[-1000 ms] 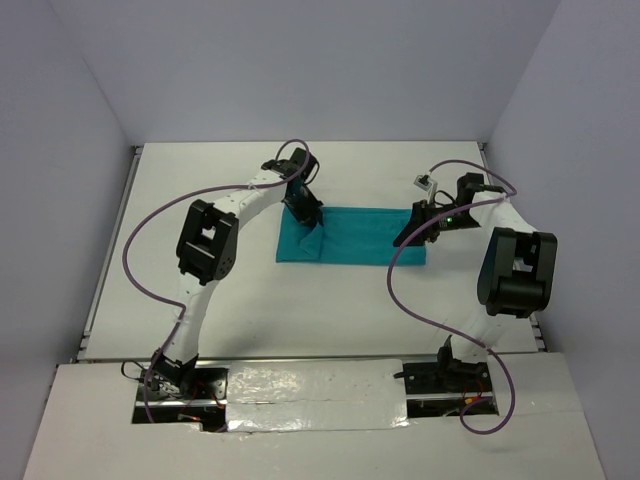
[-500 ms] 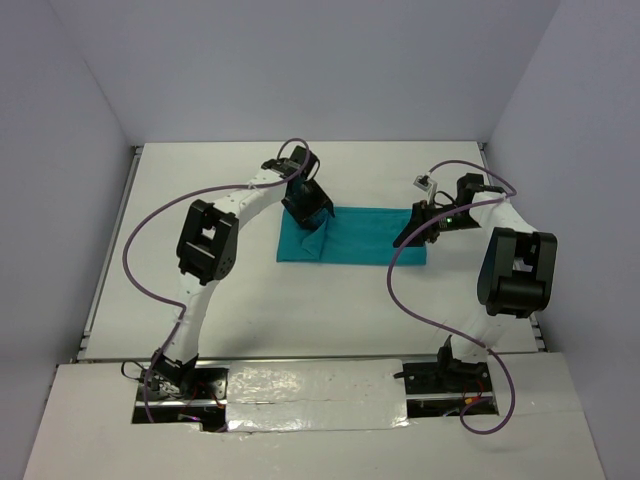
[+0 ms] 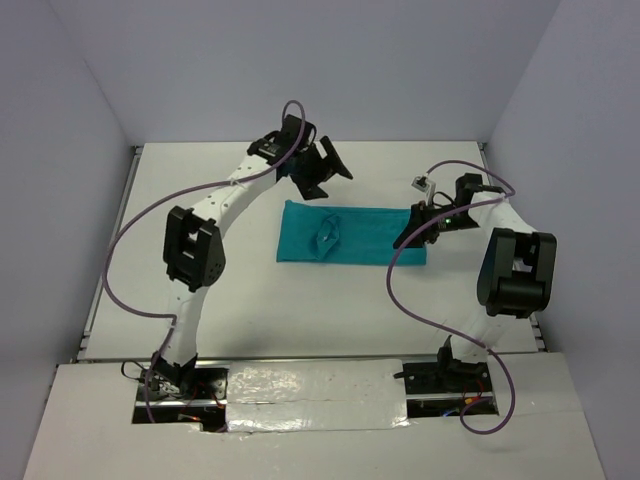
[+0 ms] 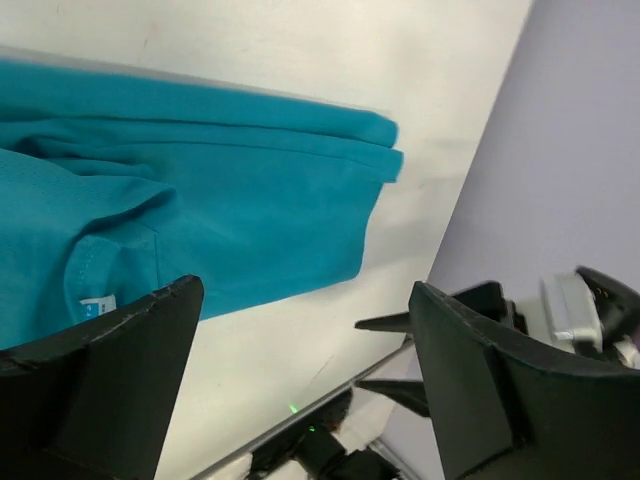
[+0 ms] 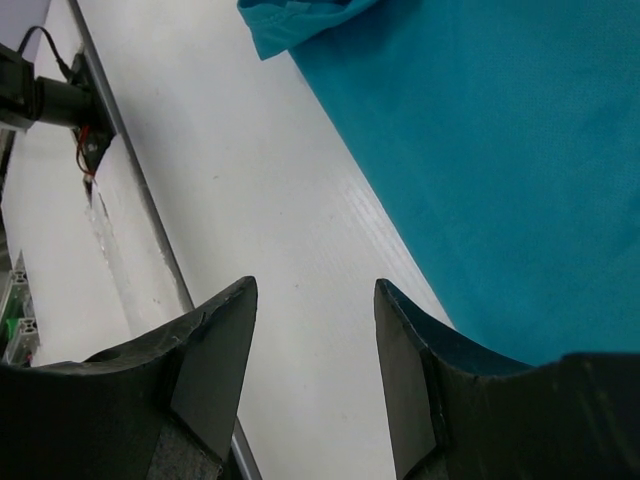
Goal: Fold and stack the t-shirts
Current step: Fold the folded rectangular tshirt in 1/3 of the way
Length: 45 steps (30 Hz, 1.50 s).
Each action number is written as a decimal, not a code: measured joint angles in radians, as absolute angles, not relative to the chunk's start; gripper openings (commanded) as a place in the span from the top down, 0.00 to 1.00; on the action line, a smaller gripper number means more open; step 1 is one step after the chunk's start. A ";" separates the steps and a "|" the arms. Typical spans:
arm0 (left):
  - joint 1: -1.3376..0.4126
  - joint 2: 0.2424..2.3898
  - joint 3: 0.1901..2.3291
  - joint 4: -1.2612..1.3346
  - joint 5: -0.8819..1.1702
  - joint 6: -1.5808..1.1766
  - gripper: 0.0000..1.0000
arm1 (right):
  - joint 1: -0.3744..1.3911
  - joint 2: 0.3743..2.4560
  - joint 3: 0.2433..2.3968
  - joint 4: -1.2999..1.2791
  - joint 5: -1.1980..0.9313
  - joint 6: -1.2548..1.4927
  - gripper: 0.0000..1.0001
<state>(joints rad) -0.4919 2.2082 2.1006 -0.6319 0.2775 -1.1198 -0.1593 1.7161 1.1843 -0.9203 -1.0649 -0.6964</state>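
The table (image 3: pixel 330 310) is taken up in its far half by the t-shirt (image 3: pixel 375 238). It is laid as a long teal band parallel to the far edge, with its right end closer to the right edge than its left end is to the left edge. Only this one garment is seen, so nothing is offered to stack it on.

The left gripper (image 3: pixel 323 172) is held above the table just beyond the band's far left corner, its fingers spread wide with nothing between them. The right gripper (image 3: pixel 412 232) is held above the band's right end, its fingers parted, with bare table seen between them in the right wrist view. Cloth runs under one finger (image 5: pixel 450 400), but it is not pressed down there.

A rumpled hump (image 3: pixel 328 236) is seen standing up from the left third of the band. Beside it lies a turned-over hem with a small pale label (image 4: pixel 95 305).

The hump is judged the main risk. If the next fold is made over it, the crease is likely to be locked in and the bundle made lopsided. If the left end is grasped too shallowly, only the top layer may be lifted and the fold pulled open. If the right end is dragged by the finger over it, the band may be skewed toward the right edge
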 measured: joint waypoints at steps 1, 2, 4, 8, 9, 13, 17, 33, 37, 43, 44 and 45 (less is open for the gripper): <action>-0.489 2.189 2.101 -0.634 0.272 -1.096 0.09 | -0.152 1.713 1.184 -0.919 -1.053 -0.693 0.44; -0.488 2.164 2.098 -0.638 0.263 -1.070 0.17 | -0.139 1.707 1.183 -0.915 -1.043 -0.689 0.47; -0.482 2.085 2.035 -0.618 0.224 -1.026 0.65 | -0.083 1.681 1.181 -0.888 -1.008 -0.661 0.59; -0.418 1.826 1.747 -0.594 0.178 -0.949 1.00 | 0.116 1.629 1.206 -0.806 -0.939 -0.566 0.79; -0.390 1.765 1.673 -0.593 0.170 -0.939 1.00 | 0.159 1.628 1.226 -0.795 -0.925 -0.542 0.79; -0.308 1.583 1.412 -0.560 0.119 -0.892 0.96 | 0.336 1.657 1.327 -0.723 -0.853 -0.438 0.78; -0.312 1.489 1.235 -0.544 0.109 -0.874 0.97 | 0.443 1.704 1.363 -0.608 -0.753 -0.306 0.77; -0.323 1.166 0.907 -0.414 0.085 -0.876 0.95 | 0.654 1.988 1.506 -0.521 -0.325 -0.105 0.83; -0.323 1.166 0.892 -0.394 0.084 -0.888 0.95 | 0.654 2.011 1.502 -0.529 -0.225 -0.102 0.84; -0.323 1.174 0.892 -0.367 0.084 -0.889 0.94 | 0.620 2.008 1.457 -0.526 -0.140 -0.098 0.85; -0.323 1.177 0.892 -0.361 0.086 -0.889 0.93 | 0.606 2.005 1.439 -0.525 -0.133 -0.097 0.86; -0.323 1.181 0.892 -0.355 0.087 -0.889 0.93 | 0.594 2.001 1.425 -0.525 -0.125 -0.096 0.86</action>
